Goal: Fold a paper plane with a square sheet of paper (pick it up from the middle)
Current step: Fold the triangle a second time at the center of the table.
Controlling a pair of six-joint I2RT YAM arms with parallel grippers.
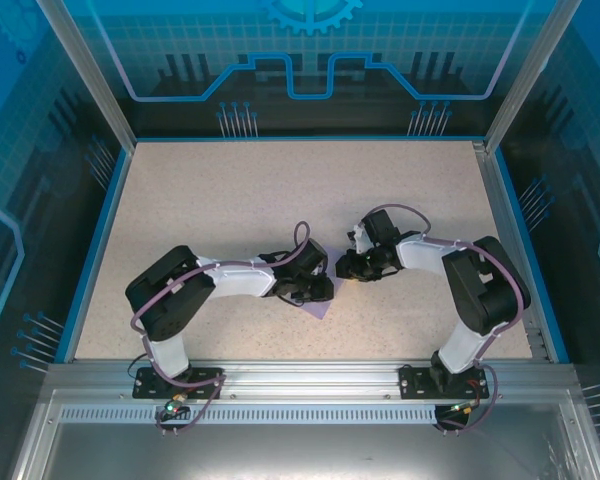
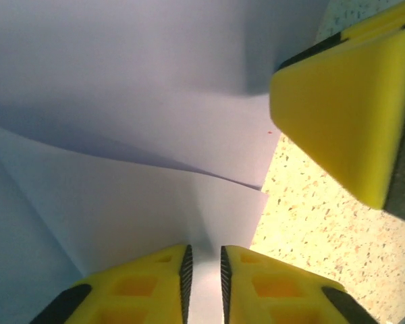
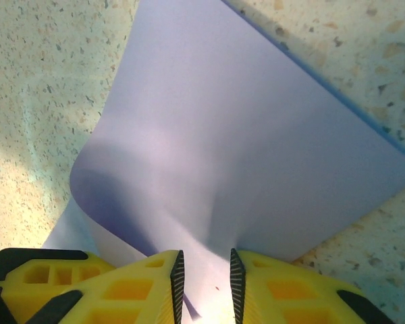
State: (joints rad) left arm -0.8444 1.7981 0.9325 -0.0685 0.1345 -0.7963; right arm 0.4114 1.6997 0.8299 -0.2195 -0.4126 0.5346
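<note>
The square sheet of paper (image 1: 320, 306) is lavender and lies near the middle of the table, mostly hidden under the two grippers from above. My left gripper (image 1: 324, 289) is at its left side. In the left wrist view the paper (image 2: 135, 101) shows creases, and a strip of it runs between the nearly closed jaws (image 2: 203, 260). My right gripper (image 1: 343, 268) is at its right side. In the right wrist view the sheet (image 3: 256, 135) bulges up, and a ridge is drawn into the jaws (image 3: 204, 266). One yellow finger of the right gripper (image 2: 337, 115) hangs close over the sheet's edge.
The speckled beige table (image 1: 280, 200) stretches wide behind and beside the arms. A blue rim (image 1: 98, 250) and metal posts bound it. The two wrists sit very close together over the paper.
</note>
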